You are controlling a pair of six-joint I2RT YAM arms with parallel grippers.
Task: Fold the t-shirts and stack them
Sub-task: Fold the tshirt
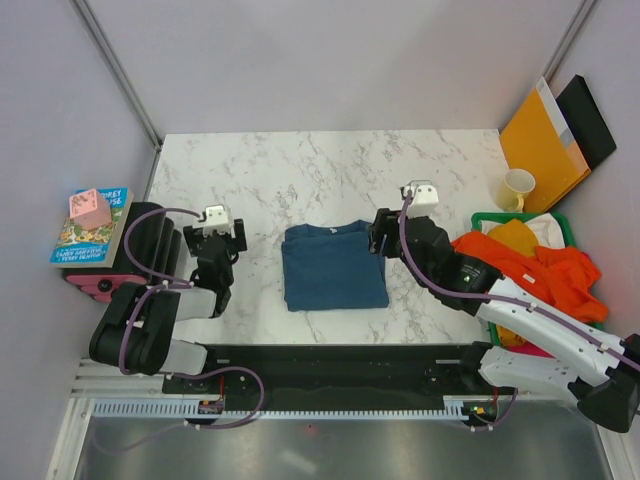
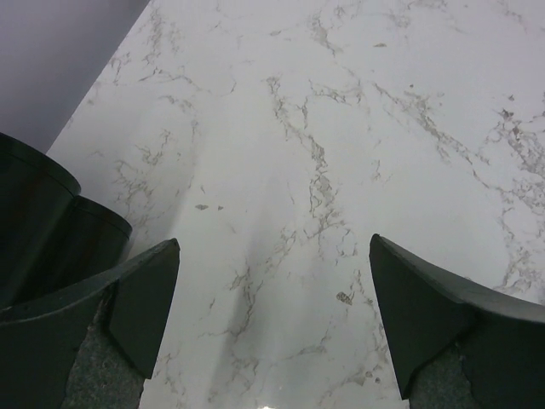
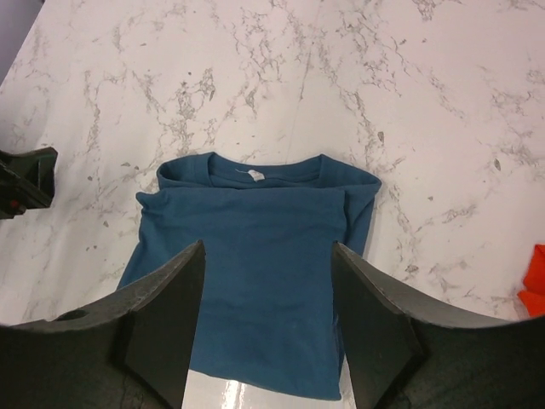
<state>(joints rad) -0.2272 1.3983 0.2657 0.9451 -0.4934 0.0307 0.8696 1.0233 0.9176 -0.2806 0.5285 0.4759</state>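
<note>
At the bottom of the overhead view the two arms rise from their mounting rail and reach up the frame over the white marble table (image 1: 330,170). The left gripper (image 1: 218,243) sits left of centre with its fingers spread wide; its wrist view shows the left gripper (image 2: 272,256) with only bare marble between the dark fingertips (image 2: 149,290), so it is open and holds nothing. The right gripper (image 1: 381,236) is at the right edge of the dark teal-blue t-shirt (image 1: 333,265), which lies folded into a neat rectangle at the centre of the table, collar toward the top of the frame. From the right wrist, the right gripper (image 3: 266,256) has its jaws apart above the teal-blue t-shirt (image 3: 255,213), the cloth flat below and nothing pinched between them. At the lower right of the overhead frame a green basket (image 1: 485,217) holds a loose heap: an orange t-shirt (image 1: 545,270) draped over its rim and a yellow t-shirt (image 1: 512,235) behind it. Higher up on the right stand a pale yellow cup (image 1: 517,188) and an orange envelope (image 1: 540,140) that leans on the wall. At the left edge a book (image 1: 90,235) carries a small pink block (image 1: 88,207).
</note>
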